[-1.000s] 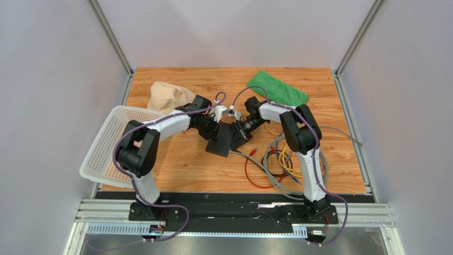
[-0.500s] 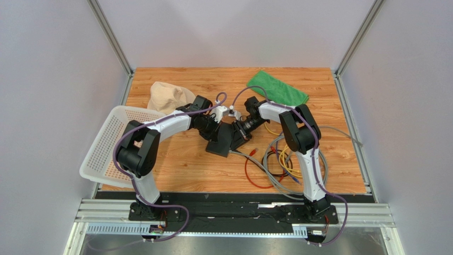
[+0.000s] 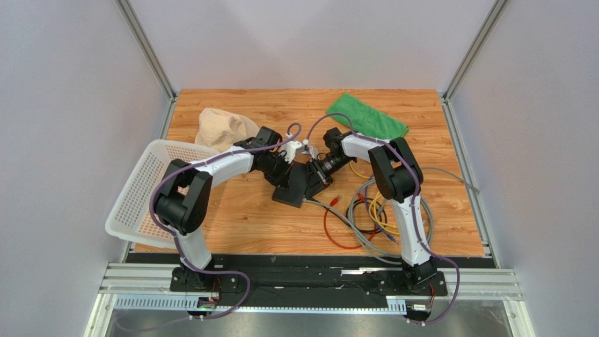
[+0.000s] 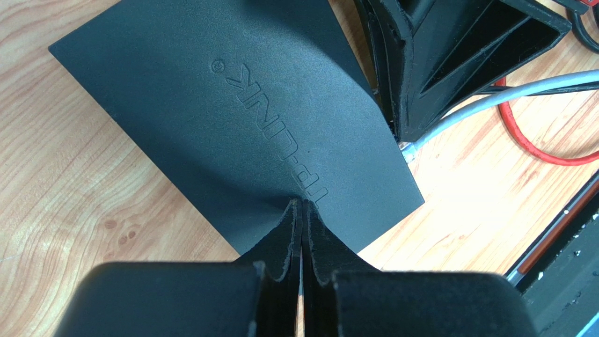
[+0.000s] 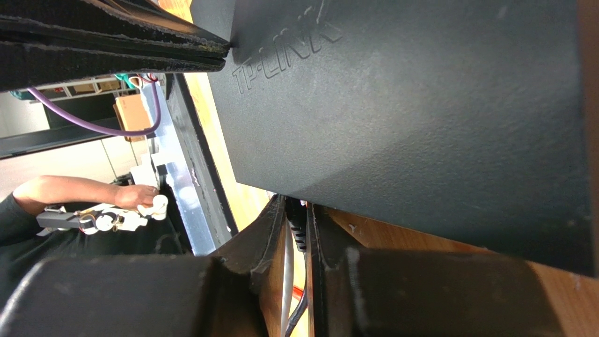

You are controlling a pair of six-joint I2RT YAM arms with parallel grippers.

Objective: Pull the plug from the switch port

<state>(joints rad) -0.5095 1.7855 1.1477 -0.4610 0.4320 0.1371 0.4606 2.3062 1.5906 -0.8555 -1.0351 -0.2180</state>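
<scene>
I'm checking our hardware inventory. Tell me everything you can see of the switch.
The switch is a flat, matte-black rectangular box with a TP-LINK logo moulded on top. It lies on the wooden table, skewed to its edges. The shut left gripper presses on its top near one edge; the right gripper grips the black cable's plug at its side. Sockets are hidden.

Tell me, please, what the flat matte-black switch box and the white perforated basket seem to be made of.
The flat matte-black switch box: plastic or painted metal, unclear which; fine-grained matte surface with a pressed-in logo. The white perforated basket: probably moulded plastic, given its even grid of holes and smooth rim.
</scene>
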